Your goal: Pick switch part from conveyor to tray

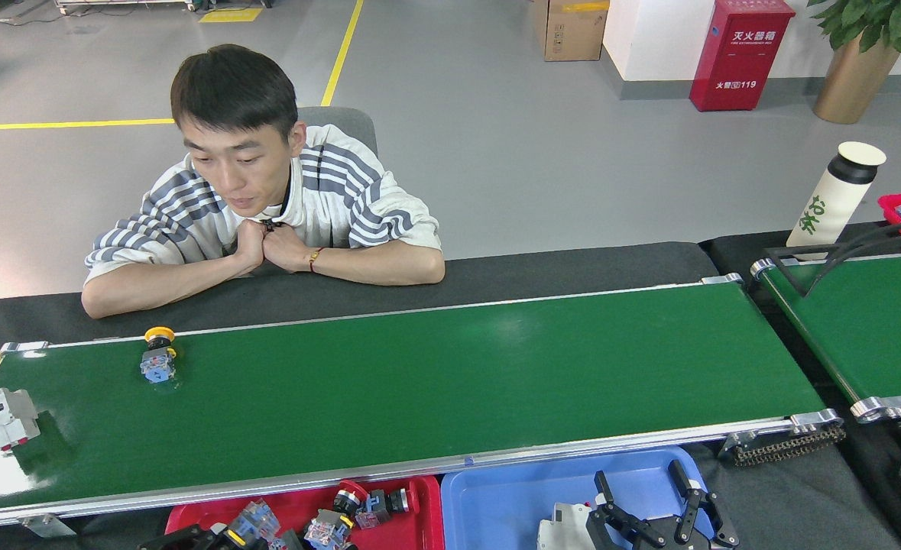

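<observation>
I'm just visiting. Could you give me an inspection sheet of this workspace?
Surface: conveyor, glossy green, glare at left end.
Job's things: yellow-capped switch and white block on belt; red tray holds switch parts; blue tray holds one white part.
Clutter: nothing seen.
Grippers: right gripper over blue tray, jaws open; left gripper barely in view, jaws unclear.
Cables: dark cable on the floor, far left.
Surroundings: person leaning on table; bottle; second belt.

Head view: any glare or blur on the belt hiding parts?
Head view: bright glare washes the belt's near-left corner, just below the white part; a fainter sheen sits mid-belt; the yellow-capped switch is sharp and mirrored in the gloss; no blur.
</observation>
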Robot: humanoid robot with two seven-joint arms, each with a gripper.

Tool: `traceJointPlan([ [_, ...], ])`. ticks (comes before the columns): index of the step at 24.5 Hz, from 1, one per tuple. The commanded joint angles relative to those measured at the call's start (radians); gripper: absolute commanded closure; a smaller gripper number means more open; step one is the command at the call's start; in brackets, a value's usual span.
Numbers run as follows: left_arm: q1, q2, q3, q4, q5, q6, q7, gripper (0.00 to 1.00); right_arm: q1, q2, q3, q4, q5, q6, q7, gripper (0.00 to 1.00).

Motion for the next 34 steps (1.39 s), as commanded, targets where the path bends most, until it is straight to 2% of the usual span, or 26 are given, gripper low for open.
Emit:
traceJointPlan([
  [1, -0.001, -0.007, 0.017, -0.013, -0.001, -0.003, 0.007, 0.0, -0.002, -0.007, -0.004, -0.014, 0.002, -0.002, -0.006, 0.0],
  [5, 0.008, -0.043, 0.12, 0.0, 0.03, -0.003, 0.01, 0.0, -0.002, -0.008, -0.003, -0.017, 0.002, -0.002, -0.006, 0.0],
  [9, -0.015, -0.114, 0.378, 0.104, 0.11, -0.003, 0.0, 0.0, -0.002, -0.007, -0.003, -0.017, 0.002, 0.001, -0.006, 0.0],
  [11, -0.044, -0.119, 0.479, 0.145, 0.108, -0.003, -0.01, 0.0, -0.002, -0.008, -0.001, -0.017, 0.002, -0.002, -0.006, 0.0],
  [13, -0.084, -0.08, 0.545, 0.202, 0.107, 0.031, -0.053, 0.0, -0.016, -0.01, 0.0, -0.017, 0.002, -0.005, -0.003, 0.0],
  [15, -0.107, -0.019, 0.545, 0.257, 0.108, 0.132, -0.065, 0.0, -0.031, -0.01, 0.011, -0.014, 0.002, -0.008, 0.0, 0.0],
  [17, -0.105, 0.013, 0.55, 0.299, 0.113, 0.176, -0.066, 0.0, -0.055, -0.013, 0.074, -0.011, 0.002, -0.017, 0.003, 0.0],
  [23, -0.098, 0.065, 0.66, 0.429, 0.114, 0.189, -0.066, 0.0, -0.14, -0.03, 0.184, 0.015, 0.002, -0.068, 0.008, 0.0],
  [28, -0.084, 0.138, 0.795, 0.57, 0.114, 0.222, -0.068, 0.0, -0.229, -0.013, 0.233, 0.076, -0.001, -0.138, 0.009, 0.0],
  [34, -0.084, 0.227, 0.856, 0.751, 0.119, 0.227, -0.068, 0.0, -0.296, 0.02, 0.252, 0.118, -0.008, -0.227, 0.009, 0.0],
])
